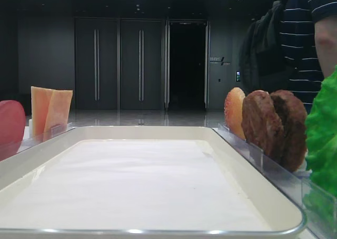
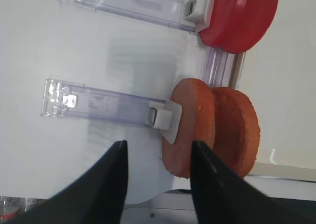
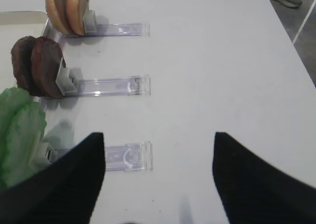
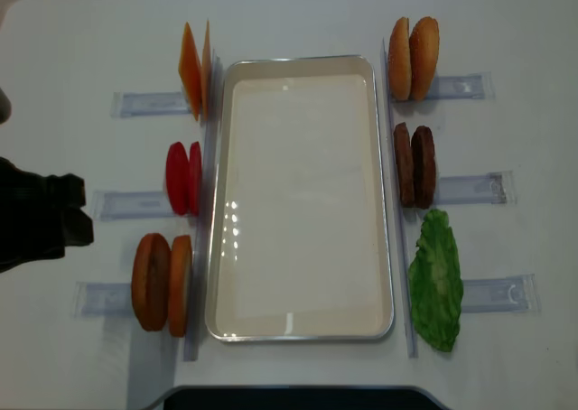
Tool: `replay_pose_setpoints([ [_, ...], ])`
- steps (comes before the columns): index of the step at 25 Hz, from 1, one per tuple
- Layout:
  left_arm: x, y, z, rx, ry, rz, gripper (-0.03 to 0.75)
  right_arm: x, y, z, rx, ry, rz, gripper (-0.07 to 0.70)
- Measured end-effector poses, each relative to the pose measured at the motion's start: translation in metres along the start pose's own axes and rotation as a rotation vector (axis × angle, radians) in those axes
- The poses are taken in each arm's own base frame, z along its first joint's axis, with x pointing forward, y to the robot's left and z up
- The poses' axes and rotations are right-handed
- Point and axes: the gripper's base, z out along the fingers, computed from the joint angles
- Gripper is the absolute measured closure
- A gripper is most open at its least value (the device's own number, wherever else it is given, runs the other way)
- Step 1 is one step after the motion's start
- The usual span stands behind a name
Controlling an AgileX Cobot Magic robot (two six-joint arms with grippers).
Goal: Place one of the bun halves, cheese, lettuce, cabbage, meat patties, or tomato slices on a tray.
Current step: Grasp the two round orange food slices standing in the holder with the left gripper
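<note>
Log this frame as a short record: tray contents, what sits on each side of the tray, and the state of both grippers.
tray: holds only its white lining
left of tray: cheese, tomato slices, orange-brown discs, upright in clear holders
right of tray: bun halves, meat patties, lettuce
left gripper: open, holding nothing, near the orange-brown discs
right gripper: open, holding nothing, beside the lettuce

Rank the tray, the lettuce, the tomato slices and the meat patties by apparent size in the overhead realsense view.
1. tray, by far the largest.
2. lettuce.
3. meat patties and tomato slices: each pair stands on edge and looks much alike, the patties perhaps slightly longer; too close to rank.
</note>
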Motion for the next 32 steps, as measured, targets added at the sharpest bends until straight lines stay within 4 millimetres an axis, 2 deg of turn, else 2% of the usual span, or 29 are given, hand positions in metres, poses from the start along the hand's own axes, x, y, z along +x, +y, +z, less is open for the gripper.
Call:
replay_pose_setpoints([
  [27, 0.0028, 0.0006, 0.0002, -0.007, 0.033, 0.001, 0.391, 0.0, 0.0, 0.0, 0.0, 0.0, 0.0, 0.157],
  [32, 0.0059, -0.0079, 0.0013, -0.009, 0.039, 0.026, 0.391, 0.0, 0.0, 0.0, 0.0, 0.0, 0.0, 0.157],
])
